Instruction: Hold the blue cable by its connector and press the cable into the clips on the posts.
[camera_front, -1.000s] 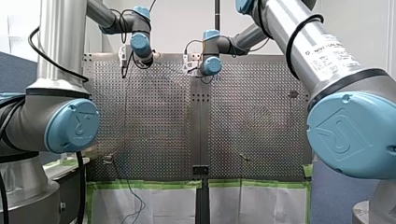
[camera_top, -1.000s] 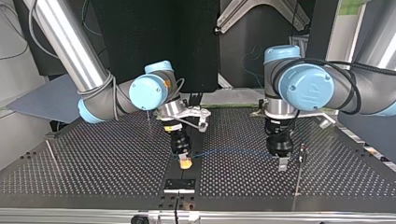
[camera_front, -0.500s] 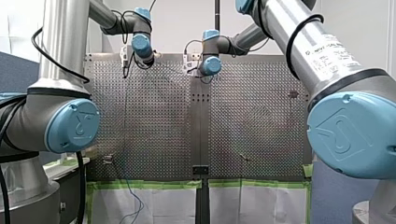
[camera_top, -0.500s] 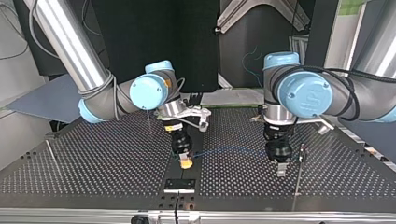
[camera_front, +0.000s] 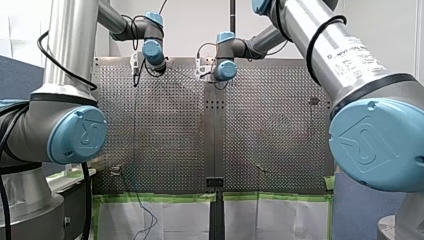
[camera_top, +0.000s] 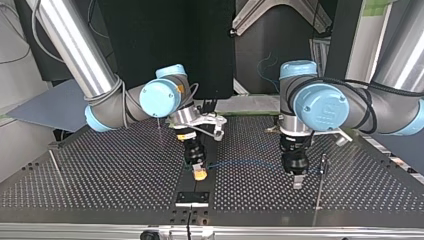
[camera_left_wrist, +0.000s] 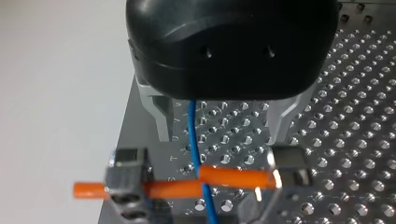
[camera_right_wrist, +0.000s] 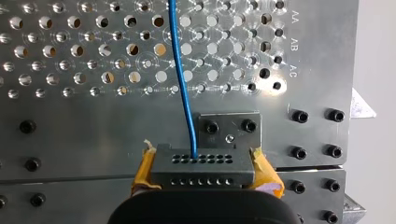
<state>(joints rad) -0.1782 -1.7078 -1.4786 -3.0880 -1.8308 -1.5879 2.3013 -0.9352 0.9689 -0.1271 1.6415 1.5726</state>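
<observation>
In the right wrist view my right gripper (camera_right_wrist: 204, 170) has its yellow pads (camera_right_wrist: 145, 168) shut on a grey multi-hole connector (camera_right_wrist: 203, 164). The blue cable (camera_right_wrist: 182, 84) leaves it and runs ahead over the perforated plate. In the top view the cable (camera_top: 245, 162) stretches from my right gripper (camera_top: 199, 173) to my left gripper (camera_top: 297, 181). In the left wrist view my left gripper (camera_left_wrist: 205, 179) stands open. The cable (camera_left_wrist: 194, 135) passes between its metal fingers (camera_left_wrist: 161, 116) and crosses an orange rod (camera_left_wrist: 233, 177) at the tips. A thin post (camera_top: 324, 161) stands just beside my left gripper.
A small bolted block (camera_right_wrist: 229, 127) lies on the plate ahead of the connector. Low posts (camera_front: 116, 170) (camera_front: 260, 170) (camera_front: 314, 101) stand on the perforated table (camera_front: 270, 125). Slack cable (camera_front: 145, 215) hangs over the taped near edge. Another thin post (camera_top: 158, 122) stands behind my right arm.
My left arm has shifted a little toward the top view's left, along the cable, and its wrist has turned. My right arm has kept still with the connector.
</observation>
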